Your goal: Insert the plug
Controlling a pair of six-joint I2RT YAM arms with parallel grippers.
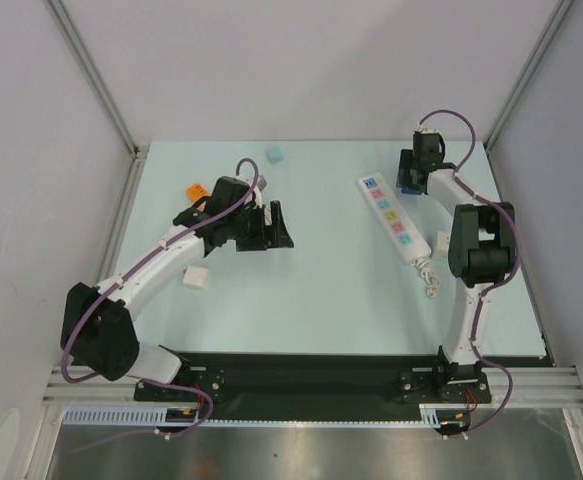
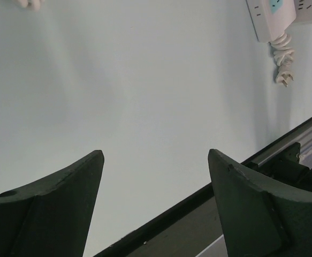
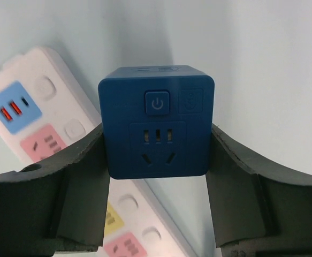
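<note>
My right gripper (image 1: 409,182) is shut on a blue cube plug adapter (image 3: 157,122); both fingers press its sides, and its socket face and power button face the wrist camera. It hangs just right of the far end of the white power strip (image 1: 391,217), whose coloured sockets show behind the cube in the right wrist view (image 3: 32,120). My left gripper (image 1: 271,228) is open and empty over bare table left of centre, with the fingers (image 2: 70,203) wide apart. The strip's near end (image 2: 271,16) and coiled cord plug (image 2: 283,61) show at the top right of the left wrist view.
An orange cube (image 1: 197,191), a teal cube (image 1: 273,155) and a white cube (image 1: 197,277) lie on the left half of the table. A small white block (image 1: 441,241) lies by the strip's near end. The black base rail (image 1: 311,372) runs along the near edge.
</note>
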